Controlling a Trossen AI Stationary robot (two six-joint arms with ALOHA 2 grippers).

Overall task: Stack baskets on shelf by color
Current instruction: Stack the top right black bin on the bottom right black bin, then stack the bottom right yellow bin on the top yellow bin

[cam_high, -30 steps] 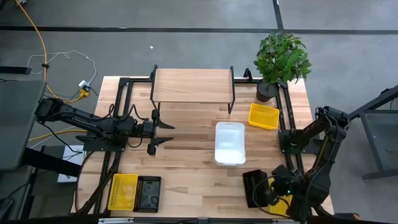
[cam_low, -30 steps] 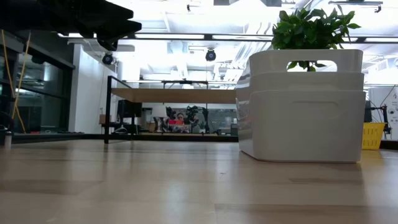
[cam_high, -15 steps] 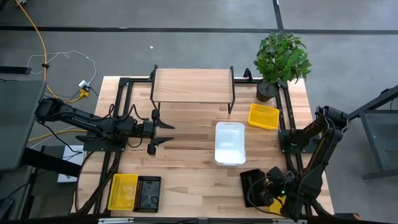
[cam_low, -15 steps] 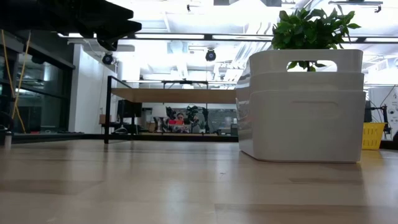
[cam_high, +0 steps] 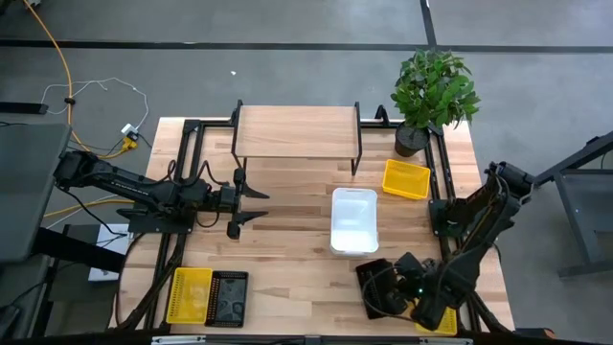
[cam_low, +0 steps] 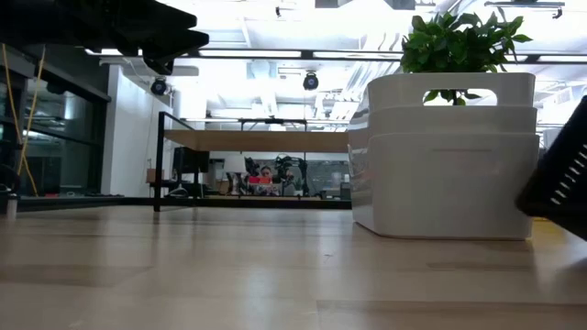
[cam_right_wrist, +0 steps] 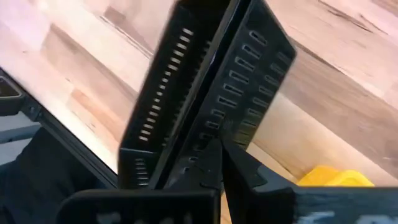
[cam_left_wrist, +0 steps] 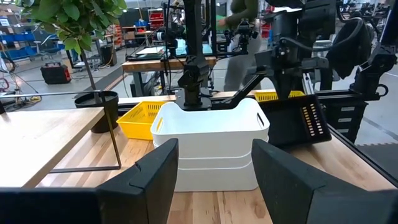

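Right pincer (cam_high: 395, 292) is clenched on the rim of a black basket (cam_high: 376, 287), lifted and tilted above the tabletop's (cam_high: 287, 259) near-right corner. My call: keep that grip firm and level the basket before carrying it toward the other black basket (cam_high: 228, 298) at the near-left corner, clearing the white stack. Left pincer (cam_high: 251, 202) waits released over the left-middle, holding nothing. The shelf (cam_high: 295, 130) stands bare along the far edge.

Count: two black baskets; three yellow for certain, one (cam_high: 190, 294) near-left, one (cam_high: 406, 178) by the plant (cam_high: 433, 88), one (cam_high: 442, 321) partly hidden under the right arm; white baskets (cam_left_wrist: 210, 148) nested mid-tabletop, looks like three.
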